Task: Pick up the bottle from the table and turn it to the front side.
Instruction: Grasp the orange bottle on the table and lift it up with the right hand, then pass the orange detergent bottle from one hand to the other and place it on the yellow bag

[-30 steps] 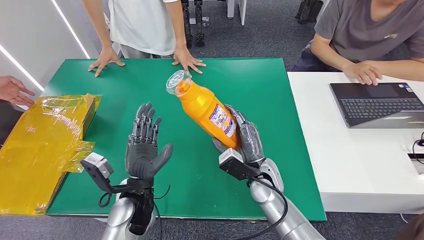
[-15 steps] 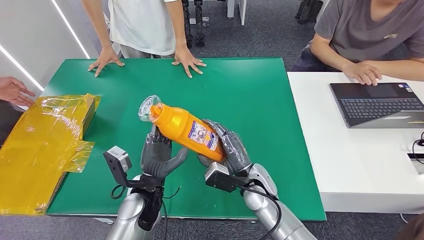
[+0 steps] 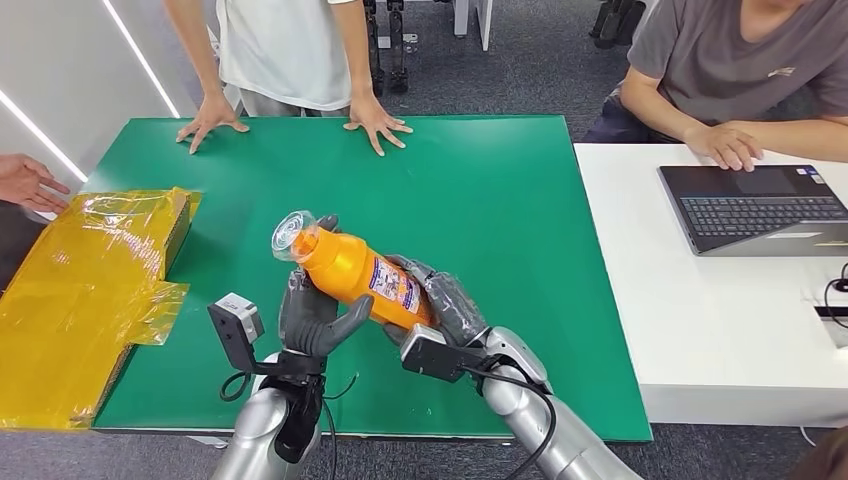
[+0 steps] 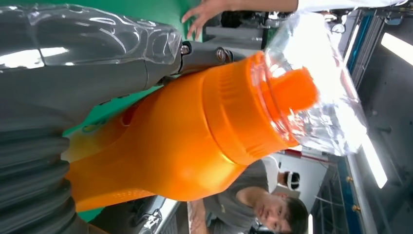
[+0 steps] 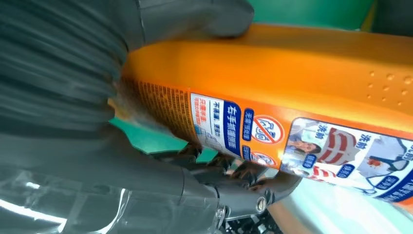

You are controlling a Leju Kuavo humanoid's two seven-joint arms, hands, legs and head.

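The orange bottle (image 3: 355, 272) with a clear cap cover (image 3: 293, 236) lies tilted above the green table (image 3: 500, 200), its cap toward the left and its printed label facing up. My right hand (image 3: 450, 308) grips its lower body. My left hand (image 3: 312, 318) is open against the upper body near the neck, fingers behind it and thumb under it. In the left wrist view the bottle (image 4: 185, 141) lies against my left hand (image 4: 73, 68). In the right wrist view the labelled side of the bottle (image 5: 302, 73) sits in my right hand (image 5: 58, 58).
A yellow wrapped package (image 3: 90, 280) lies on the table's left side. A person's hands (image 3: 375, 120) rest on the far edge, and another hand (image 3: 25, 180) reaches in at the left. A white table with a laptop (image 3: 750, 205) and a seated person stands to the right.
My right hand brought the bottle down and leftward, tipping it flatter. My left hand stayed open and now rests against its upper part.
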